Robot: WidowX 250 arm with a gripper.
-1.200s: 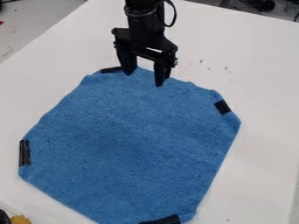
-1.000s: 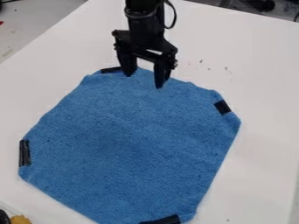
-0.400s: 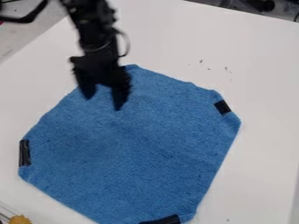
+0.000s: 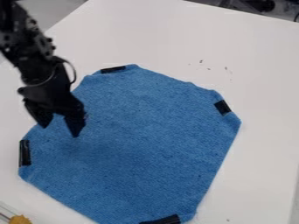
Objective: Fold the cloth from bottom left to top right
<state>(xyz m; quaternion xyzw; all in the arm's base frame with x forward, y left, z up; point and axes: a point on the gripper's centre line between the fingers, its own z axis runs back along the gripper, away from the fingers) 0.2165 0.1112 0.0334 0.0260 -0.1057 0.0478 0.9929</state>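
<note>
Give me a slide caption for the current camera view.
Open black gripper over the left side of a blue cloth lying flat on a white table.

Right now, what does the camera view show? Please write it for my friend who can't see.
A blue cloth lies spread out and unfolded on a white table, with four black patches along its edges. The robot's black claw hangs open over the cloth's upper left side.
</note>
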